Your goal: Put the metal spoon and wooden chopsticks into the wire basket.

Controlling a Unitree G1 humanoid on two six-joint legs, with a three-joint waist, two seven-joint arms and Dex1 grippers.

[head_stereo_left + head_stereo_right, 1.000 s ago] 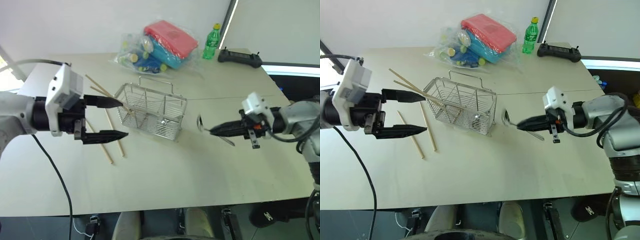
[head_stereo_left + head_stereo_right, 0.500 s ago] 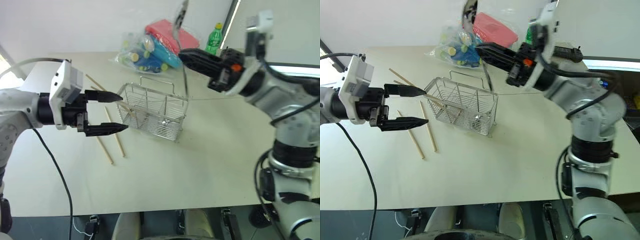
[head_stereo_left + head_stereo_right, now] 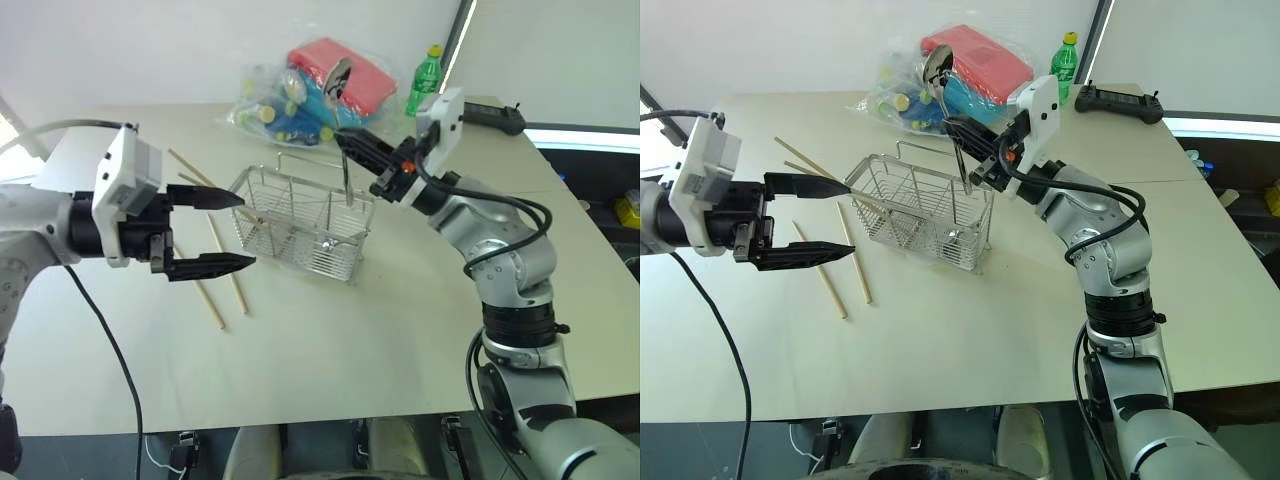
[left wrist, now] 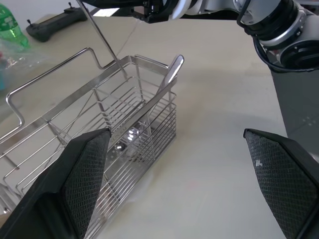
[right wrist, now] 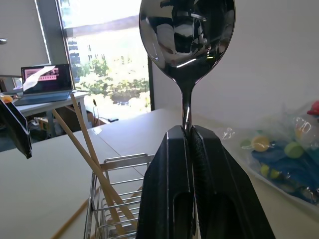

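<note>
From the head camera I see my right gripper (image 3: 352,146) at upper centre, arm reaching leftward, pinching the metal spoon (image 3: 340,100) bowl-up above the wire basket (image 3: 300,222). My left gripper (image 3: 225,231) at centre-left points right, fingers spread. Left wrist view: basket with a utensil leaning inside. Right wrist view: fingers pressed on the spoon's handle, wooden chopsticks (image 5: 87,157) lower left.

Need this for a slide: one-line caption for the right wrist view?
Right gripper pinches the metal spoon upright, bowl up, above the wire basket.
</note>
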